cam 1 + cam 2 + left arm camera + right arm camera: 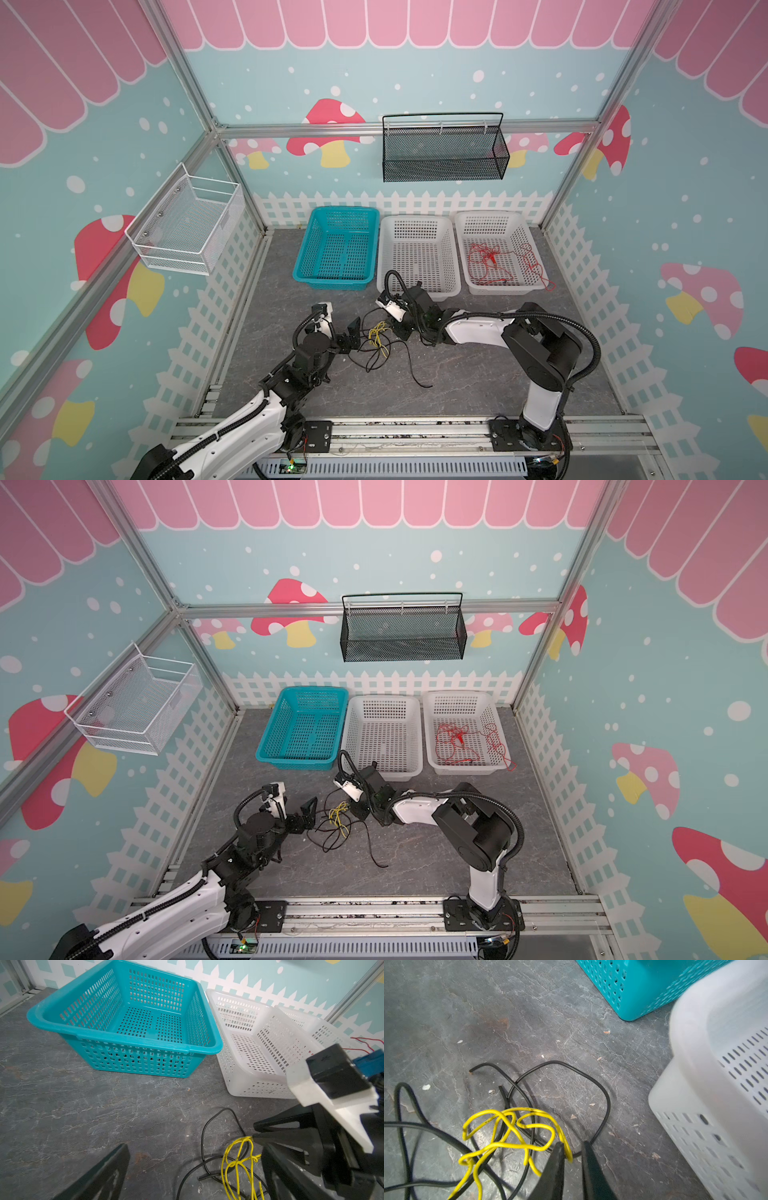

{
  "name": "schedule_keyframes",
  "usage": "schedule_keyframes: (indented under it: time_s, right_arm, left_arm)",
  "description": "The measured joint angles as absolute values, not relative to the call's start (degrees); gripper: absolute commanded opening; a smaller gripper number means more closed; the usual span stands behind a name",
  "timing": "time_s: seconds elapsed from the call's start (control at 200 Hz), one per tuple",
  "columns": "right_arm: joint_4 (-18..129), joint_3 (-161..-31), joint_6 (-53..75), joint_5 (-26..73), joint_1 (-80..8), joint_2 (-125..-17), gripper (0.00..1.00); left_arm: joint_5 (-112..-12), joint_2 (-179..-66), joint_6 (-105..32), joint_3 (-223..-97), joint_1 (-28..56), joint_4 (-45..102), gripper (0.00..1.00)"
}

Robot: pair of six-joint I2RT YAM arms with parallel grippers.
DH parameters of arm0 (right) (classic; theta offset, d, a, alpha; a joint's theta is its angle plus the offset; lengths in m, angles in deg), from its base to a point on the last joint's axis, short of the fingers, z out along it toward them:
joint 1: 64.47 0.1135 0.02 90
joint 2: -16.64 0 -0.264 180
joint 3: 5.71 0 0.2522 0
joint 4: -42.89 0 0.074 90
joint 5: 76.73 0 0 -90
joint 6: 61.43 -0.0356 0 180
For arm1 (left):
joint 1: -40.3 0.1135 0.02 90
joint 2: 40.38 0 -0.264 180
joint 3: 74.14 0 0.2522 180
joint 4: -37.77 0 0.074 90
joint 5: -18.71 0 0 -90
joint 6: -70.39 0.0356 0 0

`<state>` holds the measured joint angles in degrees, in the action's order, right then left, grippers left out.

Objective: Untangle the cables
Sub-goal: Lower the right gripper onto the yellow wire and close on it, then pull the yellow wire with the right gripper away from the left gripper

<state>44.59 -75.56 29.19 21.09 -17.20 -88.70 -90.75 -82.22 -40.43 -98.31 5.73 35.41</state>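
Grey marbled counter [529,1022] lies beneath right gripper [573,1144], narrowly parted around yellow cable [508,1145]; left gripper [354,337] gapes wide nearby; mushroom-papered walls [415,83] surround.

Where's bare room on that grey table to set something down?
Bare: grey tabletop between the teal plastic basket and left arm, and beside the right arm's base. Crowded: mid-table, the thin yellow wire and black wire tangle.

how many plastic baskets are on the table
3, in a row at the back: teal basket on the left, middle white basket, right white basket holding the red cable.
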Motion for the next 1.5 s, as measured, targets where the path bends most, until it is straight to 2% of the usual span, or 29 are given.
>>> schedule_keyframes:
  time_s: [0.38,0.5,0.74,1.091,1.501]
  right_arm:
    - [44.64,-75.61,30.68,22.53,-17.2,-89.32,0.24]
    - [44.64,-76.48,31.25,23.49,-17.2,-90.21,0.21]
    - [44.62,-77.29,32.56,24.1,-17.2,-91.0,0.03]
    - [44.59,-77.2,32.82,21.44,-17.2,-90.06,0.0]
    - [44.48,-76.44,33.06,20.8,-17.2,-81.34,0.0]
  left_arm:
    - [-90.58,-82.75,-40.45,-98.31,5.73,35.43,0.99]
    - [-90.56,-83.27,-40.43,-98.31,5.73,35.43,0.99]
    - [-90.56,-83.8,-40.43,-98.33,5.73,35.41,0.99]
    - [-90.56,-84.83,-40.43,-98.64,5.73,35.43,0.99]
    - [-87.69,-87.49,-40.37,-99.21,5.77,37.12,0.99]
